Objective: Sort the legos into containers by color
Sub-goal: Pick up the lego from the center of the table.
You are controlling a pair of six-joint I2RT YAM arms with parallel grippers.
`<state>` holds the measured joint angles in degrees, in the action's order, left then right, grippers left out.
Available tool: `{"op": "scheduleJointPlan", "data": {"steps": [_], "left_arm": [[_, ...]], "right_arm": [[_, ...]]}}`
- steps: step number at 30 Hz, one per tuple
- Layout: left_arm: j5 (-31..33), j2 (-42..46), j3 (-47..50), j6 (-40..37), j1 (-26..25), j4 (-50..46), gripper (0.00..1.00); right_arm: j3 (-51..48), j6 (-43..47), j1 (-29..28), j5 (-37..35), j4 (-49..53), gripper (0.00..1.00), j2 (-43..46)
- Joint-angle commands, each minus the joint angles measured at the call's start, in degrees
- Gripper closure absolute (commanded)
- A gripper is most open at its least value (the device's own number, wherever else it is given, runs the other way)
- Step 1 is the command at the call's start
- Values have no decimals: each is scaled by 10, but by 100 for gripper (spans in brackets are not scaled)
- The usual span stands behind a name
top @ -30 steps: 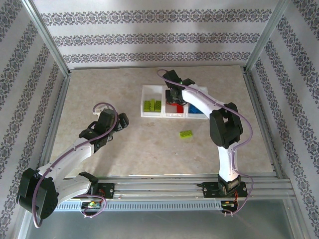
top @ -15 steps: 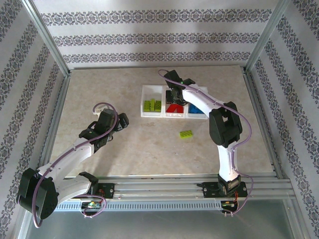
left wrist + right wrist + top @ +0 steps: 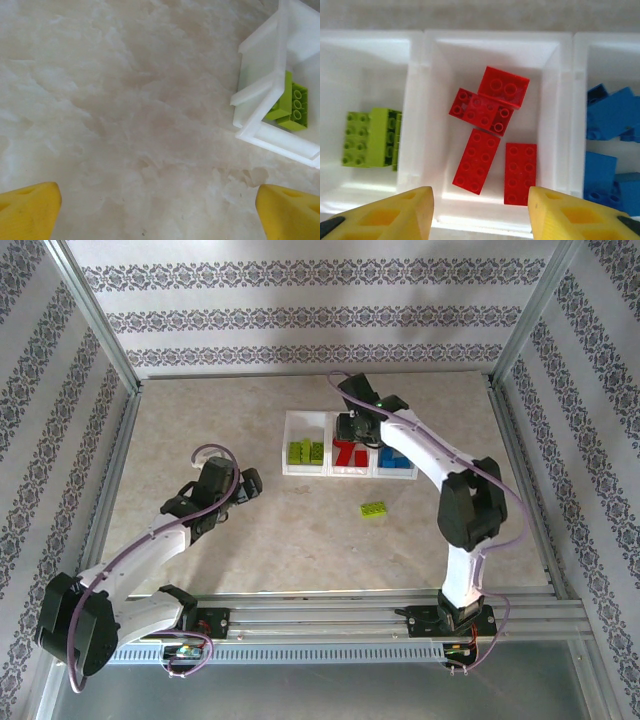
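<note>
Holding surface: the table, pale and mottled. One brick lies loose on it.
Containers: the containers are a white, half-clear tray of three compartments in a row, at the far middle of the table.
Right gripper: the right gripper hangs over the middle compartment, jaws apart and nothing between them.
Risk there: I judge that if it goes lower, a finger could catch the thin wall and drag the light tray, or stir the bricks.
Left gripper: the left gripper is spread wide and empty over bare table, near the tray's corner.
Risk there: both arms reaching for the last brick could meet.
Red legos: four red legos lie in the middle compartment, glossy and studded, one partly on another.
Blue legos: the blue legos are piled in the right compartment.
Green legos: the green legos are lime and sit close together in the left compartment.
Loose green lego: the loose green lego lies flat on the table, well in front of the tray. It is small and smooth, so a poor pinch may flick it away.
</note>
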<state>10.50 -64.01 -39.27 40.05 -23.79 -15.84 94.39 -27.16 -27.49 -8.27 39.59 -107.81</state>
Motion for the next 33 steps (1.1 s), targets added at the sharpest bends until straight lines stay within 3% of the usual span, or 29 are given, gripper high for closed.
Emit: {"op": "scheduleJointPlan", "data": {"steps": [1,8,10,11,20,27,33], "left_arm": [[-9,-16,-35,-37,-16,18,0],[-22,-71,-82,-76,-72,41,0],[-23,-92,-100,-91,-94,44,0],[-24,-105,-111,-101,-106,45,0],[-100,-234,-222,-179,-202,41,0],[-103,-346,-341,-243,-278,-28,0],[-117,-415,-402,-261,-304,-41,1]], "right_arm": [[-29,0,4,-24,-5,45,56],[-115,-11,9,-47,-11,29,155],[-133,-21,13,-52,-4,16,179],[-143,-27,16,-54,-2,2,192],[-223,-73,47,-70,26,2,294],[-261,-92,79,-88,53,2,345],[-277,-104,106,-113,69,2,380]]}}
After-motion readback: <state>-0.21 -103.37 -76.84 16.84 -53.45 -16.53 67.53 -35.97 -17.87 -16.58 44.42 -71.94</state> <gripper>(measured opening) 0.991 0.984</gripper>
